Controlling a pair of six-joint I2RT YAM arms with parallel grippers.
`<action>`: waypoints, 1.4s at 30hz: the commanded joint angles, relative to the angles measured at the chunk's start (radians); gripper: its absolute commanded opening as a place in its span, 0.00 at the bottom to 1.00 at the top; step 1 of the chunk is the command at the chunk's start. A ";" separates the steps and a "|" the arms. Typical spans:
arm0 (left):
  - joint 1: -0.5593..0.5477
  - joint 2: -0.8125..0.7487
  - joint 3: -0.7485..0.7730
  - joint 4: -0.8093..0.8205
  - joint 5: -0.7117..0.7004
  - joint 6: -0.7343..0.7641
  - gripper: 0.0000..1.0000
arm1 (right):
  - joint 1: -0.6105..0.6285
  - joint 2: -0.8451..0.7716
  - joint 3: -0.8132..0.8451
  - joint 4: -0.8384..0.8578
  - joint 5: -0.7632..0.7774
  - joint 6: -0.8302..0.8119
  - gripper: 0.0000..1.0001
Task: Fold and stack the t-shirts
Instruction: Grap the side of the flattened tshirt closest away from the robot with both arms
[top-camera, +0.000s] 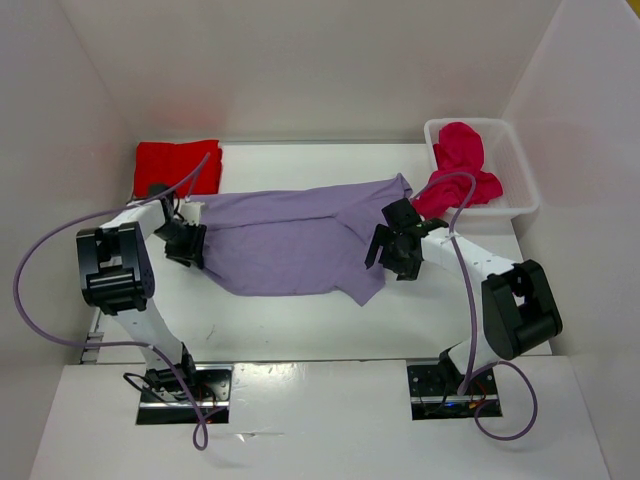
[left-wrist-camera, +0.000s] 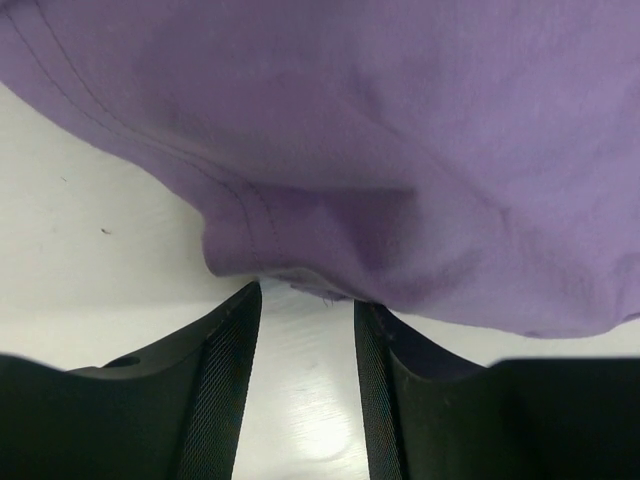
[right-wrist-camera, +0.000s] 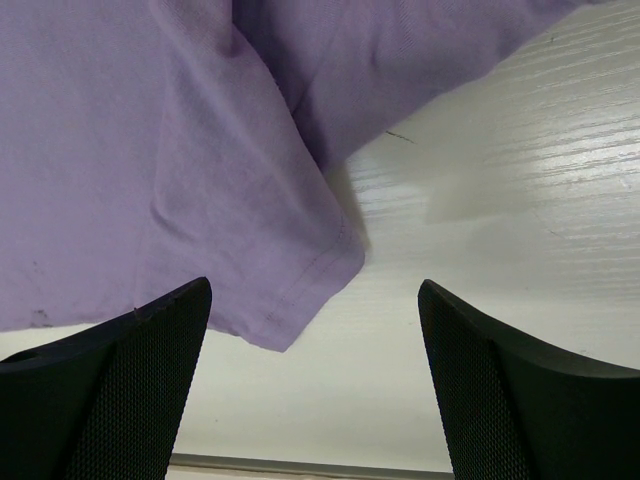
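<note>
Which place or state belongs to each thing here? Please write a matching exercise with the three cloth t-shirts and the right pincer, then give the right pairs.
Column one
1. bright red cloth t-shirt
2. pale lavender cloth t-shirt
3. crimson pink cloth t-shirt
4. right pincer

Column two
A. open wide, holding nothing
B. crumpled in the white plastic bin, partly hanging over its rim
C. folded at the far left corner of the table
D. spread out between the two arms

Pairs: 1-C, 2-D, 3-B, 4-A
</note>
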 joint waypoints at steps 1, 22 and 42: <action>-0.015 0.059 0.004 0.086 -0.035 -0.021 0.51 | 0.007 -0.033 0.002 -0.008 0.032 0.018 0.89; -0.086 0.012 -0.028 0.029 -0.093 0.004 0.00 | 0.007 -0.051 0.002 -0.049 0.086 0.062 0.89; -0.065 -0.294 -0.164 -0.141 -0.319 0.125 0.00 | 0.056 0.146 -0.023 0.080 -0.032 0.070 0.02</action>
